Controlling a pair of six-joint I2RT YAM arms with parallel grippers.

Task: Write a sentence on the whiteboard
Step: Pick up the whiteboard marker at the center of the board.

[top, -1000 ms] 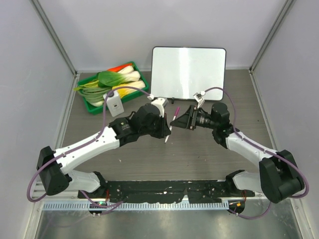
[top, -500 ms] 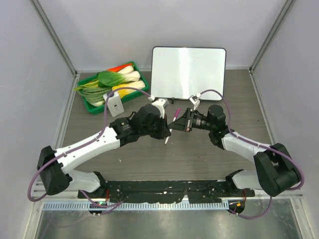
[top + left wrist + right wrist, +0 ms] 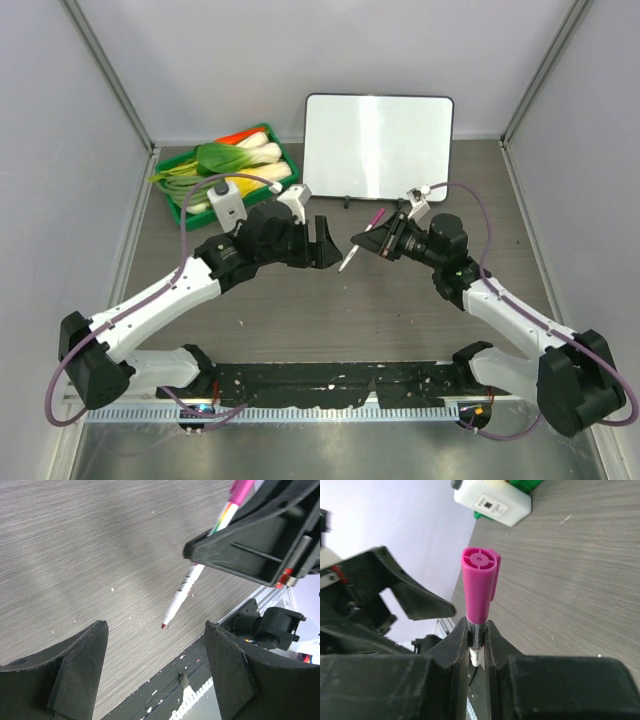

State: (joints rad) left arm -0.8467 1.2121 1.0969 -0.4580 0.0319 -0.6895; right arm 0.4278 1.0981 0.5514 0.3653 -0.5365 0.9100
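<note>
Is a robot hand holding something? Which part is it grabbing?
Yes. The right hand pinches a thin white marker pen with a pink cap around its barrel, just under the cap. The left hand is open and empty.

No words or numbers can be read anywhere. The slim white marker pen with a pink cap (image 3: 186, 586), clamped in the right hand (image 3: 477, 635), has dark print along its barrel, too small and blurred to make out. The white plastic box (image 3: 492, 500) on the table bears a pale label with a small black mark, possibly a logo, which is also illegible.
</note>
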